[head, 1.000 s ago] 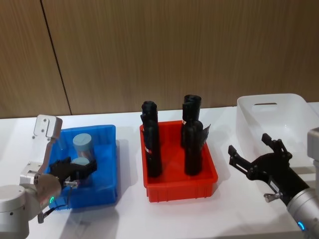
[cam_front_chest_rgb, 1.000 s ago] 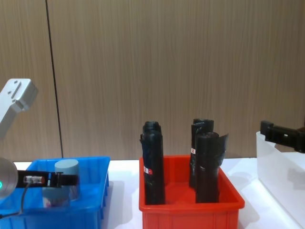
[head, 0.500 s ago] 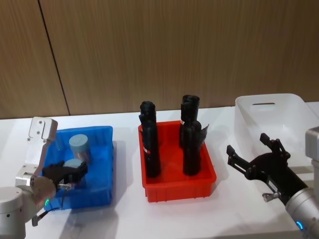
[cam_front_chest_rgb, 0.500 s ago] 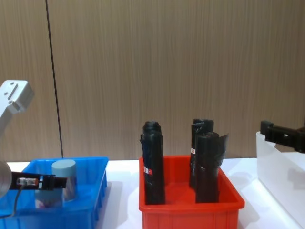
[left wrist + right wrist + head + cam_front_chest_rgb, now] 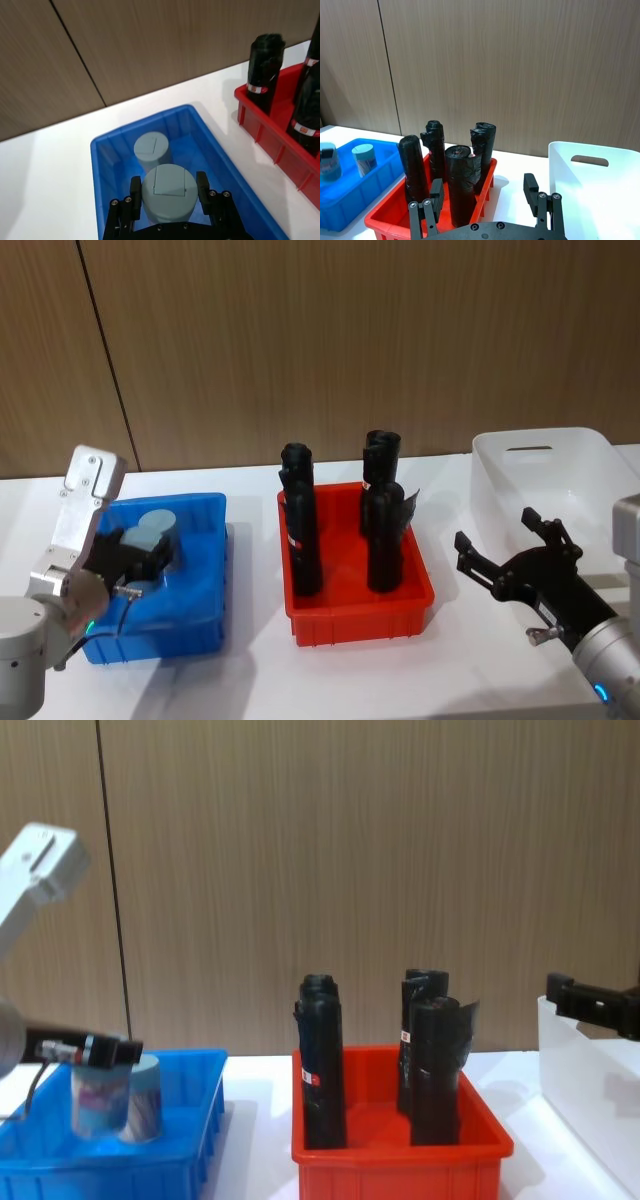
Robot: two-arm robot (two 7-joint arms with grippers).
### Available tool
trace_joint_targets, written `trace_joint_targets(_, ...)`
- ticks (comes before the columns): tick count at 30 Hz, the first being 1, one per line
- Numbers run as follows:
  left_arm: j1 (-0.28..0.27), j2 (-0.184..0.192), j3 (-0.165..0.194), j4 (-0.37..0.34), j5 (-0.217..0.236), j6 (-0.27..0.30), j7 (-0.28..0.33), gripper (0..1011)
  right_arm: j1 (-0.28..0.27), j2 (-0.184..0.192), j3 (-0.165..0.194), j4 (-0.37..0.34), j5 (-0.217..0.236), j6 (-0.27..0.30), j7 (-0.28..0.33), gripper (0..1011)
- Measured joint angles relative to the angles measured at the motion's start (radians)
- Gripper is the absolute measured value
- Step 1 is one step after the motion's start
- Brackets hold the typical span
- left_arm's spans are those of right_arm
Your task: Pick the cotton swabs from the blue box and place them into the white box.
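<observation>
cotton swabs (image 5: 151, 149) stand as two small lidded jars inside the blue box (image 5: 170, 638), which we see to the left of the red bin (image 5: 360, 618), near it but not touching. the left gripper (image 5: 167, 192) is over that box, also left of the red bin, and it is clamped on the nearer jar (image 5: 97, 1105), with one black finger on each side of the pale blue lid. from the chest view we see this jar upright with its printed label facing us, inside the box walls; we cannot tell whether its base rests on the box floor. the other jar stands free just beyond the held one, farther from the gripper body, and we cannot tell if the two touch

the right gripper (image 5: 500, 537) hangs to the right of the red bin, low over the white table (image 5: 250, 680), jaws spread wide with nothing between them, well apart from both jars. the white box (image 5: 590, 455) stands farther right of the red bin, behind that gripper. black wrapped rolls (image 5: 305, 530) stand upright inside the red bin
</observation>
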Motion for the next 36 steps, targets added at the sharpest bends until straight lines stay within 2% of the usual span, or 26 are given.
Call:
trace_joint_targets(10,0.004,0.011,0.002,-0.081,0.049,-0.076,-0.067,665,0.000,0.000,0.000,0.000,0.000,0.000,0.000,1002)
trace_joint_targets(16,0.001,0.011,0.003,-0.109,0.048,-0.117,-0.114,664,0.000,0.000,0.000,0.000,0.000,0.000,0.000,1002)
trace_joint_targets(27,-0.021,-0.008,0.004,-0.140,-0.021,-0.181,-0.227,664,0.000,0.000,0.000,0.000,0.000,0.000,0.000,1002)
trace_joint_targets(36,-0.045,-0.024,0.004,-0.145,-0.077,-0.180,-0.286,664,0.000,0.000,0.000,0.000,0.000,0.000,0.000,1002)
